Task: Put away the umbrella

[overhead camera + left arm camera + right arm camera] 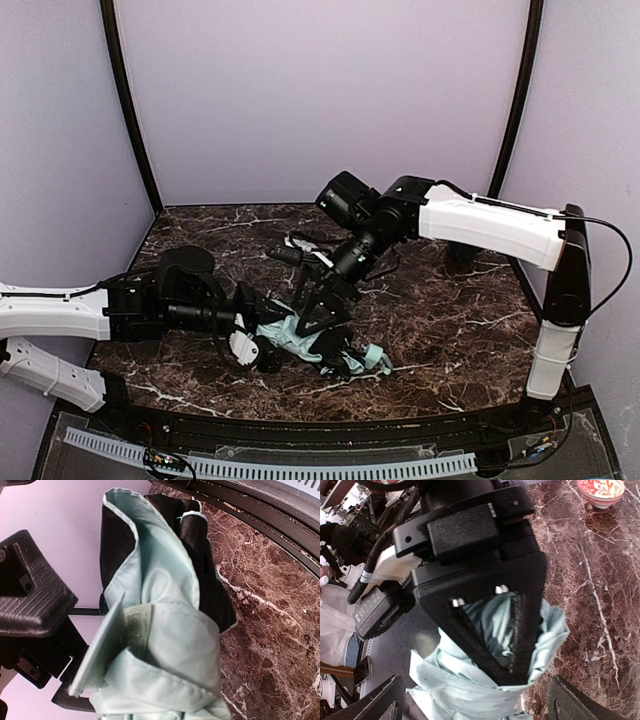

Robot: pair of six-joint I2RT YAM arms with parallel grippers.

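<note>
The umbrella (297, 338) is held collapsed above the marble table (450, 330), pale mint fabric bunched, with its small mint handle (374, 357) toward the front right. My left gripper (248, 345) is at its left end and shut on the fabric. In the left wrist view the fabric and closing strap (165, 645) fill the middle of the frame, and one of my own fingers shows at the left. My right gripper (322, 312) hovers over the umbrella's middle, open, its fingers (382, 702) wide on either side of the fabric (470, 690) and of the left gripper's black finger frame (485, 605).
A red-and-white patterned bowl (601, 490) stands on the table beyond the grippers. A black raised rim (330, 428) runs along the table's front edge. Purple walls enclose the back and sides. Cables (300, 250) hang under the right wrist.
</note>
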